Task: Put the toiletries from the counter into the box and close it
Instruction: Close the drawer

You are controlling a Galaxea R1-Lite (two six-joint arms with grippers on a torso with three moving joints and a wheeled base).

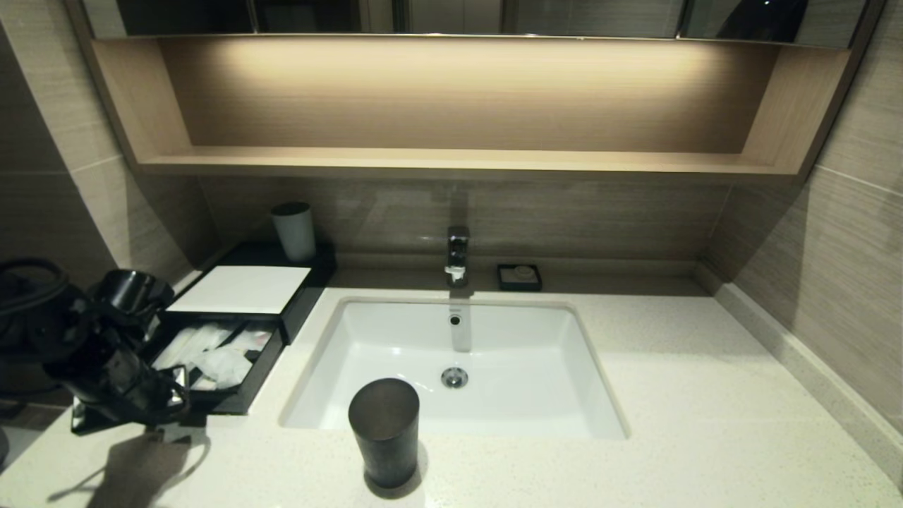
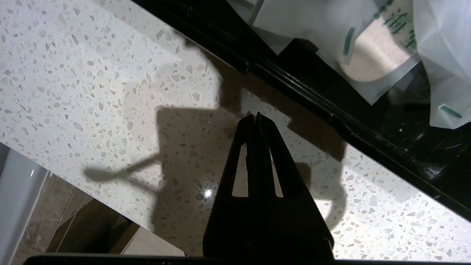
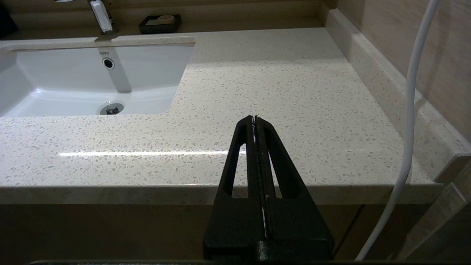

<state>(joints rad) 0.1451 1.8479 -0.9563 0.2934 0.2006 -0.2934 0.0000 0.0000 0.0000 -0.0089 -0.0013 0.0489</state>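
The black box (image 1: 310, 271) sits at the counter's (image 1: 705, 395) back left, with a white panel (image 1: 240, 289) on top. Its front drawer (image 1: 240, 398) is pulled out. The toiletries (image 1: 211, 349), white plastic-wrapped packets with green bands, lie inside the drawer (image 2: 331, 117). In the left wrist view the packets (image 2: 323, 25) lie just past the drawer's front wall. My left gripper (image 2: 255, 115) is shut and empty, low over the speckled counter (image 2: 92, 73) just in front of the drawer. My right gripper (image 3: 254, 117) is shut and empty, off the counter's front edge on the right.
A dark grey tapered cup (image 1: 384, 430) stands at the front rim of the white basin (image 1: 494, 353). A pale cup (image 1: 295, 229) stands on the box's back. A faucet (image 1: 458, 254) and a small black soap dish (image 1: 519, 276) are behind the basin. A white cable (image 3: 412, 110) hangs by the right wall.
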